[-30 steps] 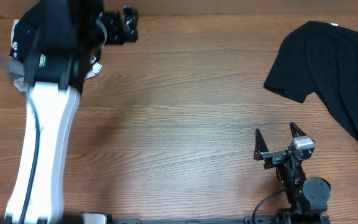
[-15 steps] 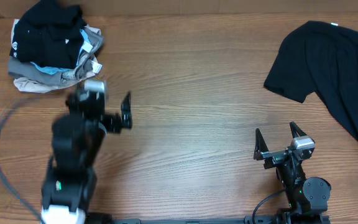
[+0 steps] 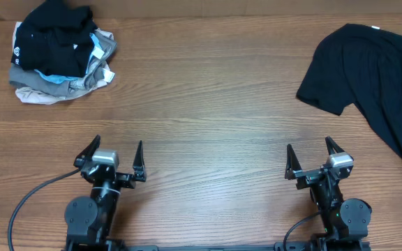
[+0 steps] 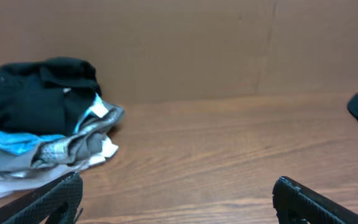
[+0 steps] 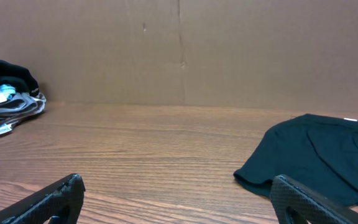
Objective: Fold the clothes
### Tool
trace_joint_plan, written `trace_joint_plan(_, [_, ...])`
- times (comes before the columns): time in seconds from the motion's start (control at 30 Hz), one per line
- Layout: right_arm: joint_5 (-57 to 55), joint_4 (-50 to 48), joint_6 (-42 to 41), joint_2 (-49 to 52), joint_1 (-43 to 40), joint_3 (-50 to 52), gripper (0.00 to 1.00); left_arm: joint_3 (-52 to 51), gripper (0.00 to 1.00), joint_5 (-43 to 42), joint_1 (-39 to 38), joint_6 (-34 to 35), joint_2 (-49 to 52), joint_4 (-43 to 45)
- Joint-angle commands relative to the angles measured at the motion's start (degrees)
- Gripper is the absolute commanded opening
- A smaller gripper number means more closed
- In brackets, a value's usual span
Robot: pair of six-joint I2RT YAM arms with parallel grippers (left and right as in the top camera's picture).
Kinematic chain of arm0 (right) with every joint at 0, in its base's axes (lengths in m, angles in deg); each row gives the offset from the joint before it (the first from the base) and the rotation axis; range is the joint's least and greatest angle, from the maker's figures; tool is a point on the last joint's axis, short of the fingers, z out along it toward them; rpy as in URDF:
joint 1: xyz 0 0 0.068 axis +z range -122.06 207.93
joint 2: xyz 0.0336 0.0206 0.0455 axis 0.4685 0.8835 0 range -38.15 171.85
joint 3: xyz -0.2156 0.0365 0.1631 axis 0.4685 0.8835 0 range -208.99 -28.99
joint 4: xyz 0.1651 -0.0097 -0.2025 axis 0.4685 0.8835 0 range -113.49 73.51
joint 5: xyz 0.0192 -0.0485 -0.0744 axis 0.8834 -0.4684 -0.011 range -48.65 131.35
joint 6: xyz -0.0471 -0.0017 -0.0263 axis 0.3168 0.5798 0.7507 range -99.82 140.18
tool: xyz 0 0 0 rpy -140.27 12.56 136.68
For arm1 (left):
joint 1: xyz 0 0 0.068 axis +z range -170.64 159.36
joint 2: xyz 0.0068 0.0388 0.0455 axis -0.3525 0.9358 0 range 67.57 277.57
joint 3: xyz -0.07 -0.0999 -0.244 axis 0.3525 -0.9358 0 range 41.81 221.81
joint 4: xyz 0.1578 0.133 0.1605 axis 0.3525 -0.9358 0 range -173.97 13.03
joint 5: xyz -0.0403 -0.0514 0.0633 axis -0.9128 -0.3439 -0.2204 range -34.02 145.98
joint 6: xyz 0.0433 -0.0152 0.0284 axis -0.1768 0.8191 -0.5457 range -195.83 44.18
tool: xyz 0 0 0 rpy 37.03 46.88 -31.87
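The left fingers (image 3: 138, 159) are spread wide and nothing is held between them. They are placed at the near edge of the wooden surface (image 3: 208, 104), left of centre. The right fingers (image 3: 291, 159) are likewise spread wide and empty, at the near edge toward the right.

A flat black shirt (image 3: 375, 70) is laid out loosely at the far right of the surface. One short sleeve is pointed toward the middle, and the shirt is well apart from the right fingers.

A garment bundle (image 3: 61, 77) is heaped in the far left corner, well apart from the left fingers. A crumpled black shirt (image 3: 58, 28) with a small white logo (image 3: 18, 50) is seen on top of it, with light-blue, grey and beige cloth underneath.

A brown cardboard wall (image 4: 197, 43) is seen behind the surface in both wrist views.
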Motion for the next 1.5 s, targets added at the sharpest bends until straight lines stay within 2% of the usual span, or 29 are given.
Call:
trace_joint_plan(0.0, [-0.63, -0.26, -0.22, -0.57, 0.28, 0.61, 1.00, -3.61, 1.00, -0.92, 1.84, -0.87, -4.15, 2.45])
trace_joint_plan(0.27, [-0.63, -0.24, -0.22, -0.57, 0.28, 0.61, 1.00, -8.15, 1.00, -4.22, 4.83, -1.14, -11.32, 3.52])
trace_joint_plan(0.5, [-0.63, -0.24, -0.22, -0.57, 0.28, 0.61, 1.00, -10.88, 1.00, -4.44, 4.83, -2.19, -11.26, 3.65])
trace_joint_plan(0.6, [-0.63, -0.26, -0.22, -0.57, 0.28, 0.61, 1.00, -10.78, 1.00, -4.04, 4.74, -2.19, -11.26, -0.15])
trace_joint_plan(1.47, [-0.63, -0.26, -0.22, -0.57, 0.28, 0.61, 1.00, -10.78, 1.00, -3.19, 4.74, -2.21, -11.19, -0.04])
